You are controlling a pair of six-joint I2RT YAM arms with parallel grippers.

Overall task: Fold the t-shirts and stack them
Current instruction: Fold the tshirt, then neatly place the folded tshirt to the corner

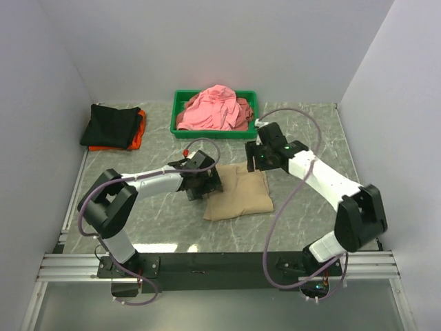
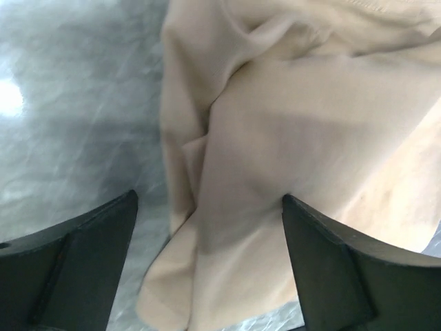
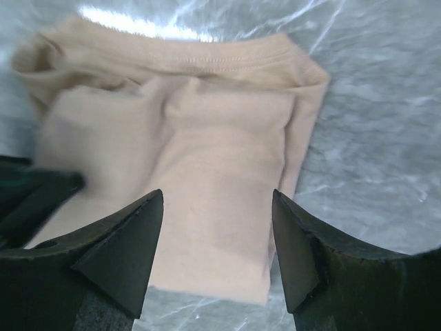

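The tan short-sleeved cloth t-shirt (image 1: 238, 193), where does it lie?

Folded into a rough square on the grey marbled table (image 1: 158, 221), directly under and between both grippers. The left gripper (image 1: 207, 185) is over its left edge, the right gripper (image 1: 260, 161) over its far right corner.

Is either one gripping it?

No. In the left wrist view the left gripper (image 2: 207, 265) has its jaws spread wide. One finger (image 2: 83, 255) is over bare table and the other (image 2: 331, 269) over cloth, with the shirt's loose edge (image 2: 179, 227) showing between them. Nothing is pinched.

And the right?

Also released. The right gripper (image 3: 217, 245) has its fingers (image 3: 117, 255) apart above the folded panel (image 3: 207, 145). The ribbed collar seam lies ahead of the fingertips, and the shirt's right edge is just beside the right-hand finger. The tips do not touch the fabric.

What else is around them?

Beyond the right gripper, near the back wall, a green rectangular plastic tray (image 1: 180, 103) holds crumpled pink t-shirts (image 1: 217, 107). Well away from the left gripper, toward the far left corner, a folded black t-shirt (image 1: 110, 124) lies with an orange t-shirt (image 1: 139, 134) showing from under its edge.
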